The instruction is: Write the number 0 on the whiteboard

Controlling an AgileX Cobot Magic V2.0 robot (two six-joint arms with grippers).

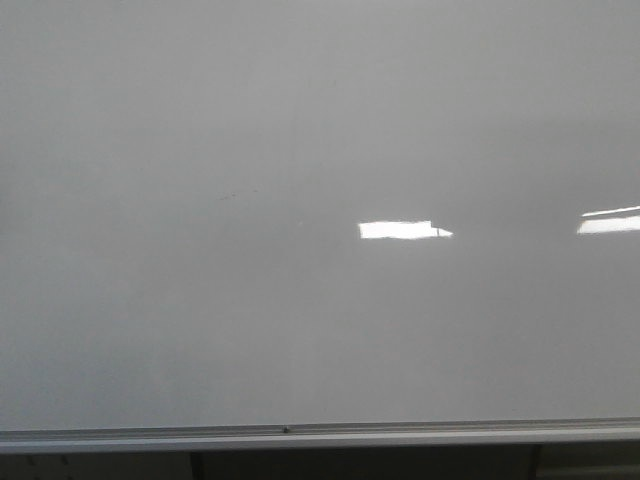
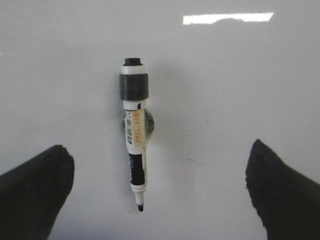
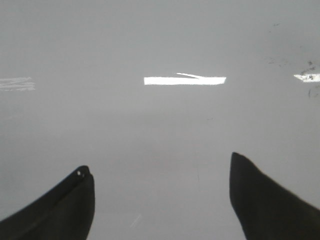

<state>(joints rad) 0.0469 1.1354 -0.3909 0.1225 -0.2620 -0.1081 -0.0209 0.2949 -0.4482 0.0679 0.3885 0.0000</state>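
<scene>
Glossy whiteboard (image 1: 200, 120), silver rail (image 1: 320, 434) below; marker (image 2: 135, 135) on board; both jaws wide, empty.

The whiteboard (image 1: 300, 120) filled almost the whole front view, a plain grey-white glossy surface. Two bright rectangular light reflections lay on it: one (image 1: 403, 230) a little right of centre, another (image 1: 610, 222) cut off by the right edge. A few faint dark specks (image 1: 238, 194) sat left of centre. Along the bottom ran the silver metal rail (image 1: 320, 435), with a small dark spot near its middle. Below the rail was a dark strip.
</scene>
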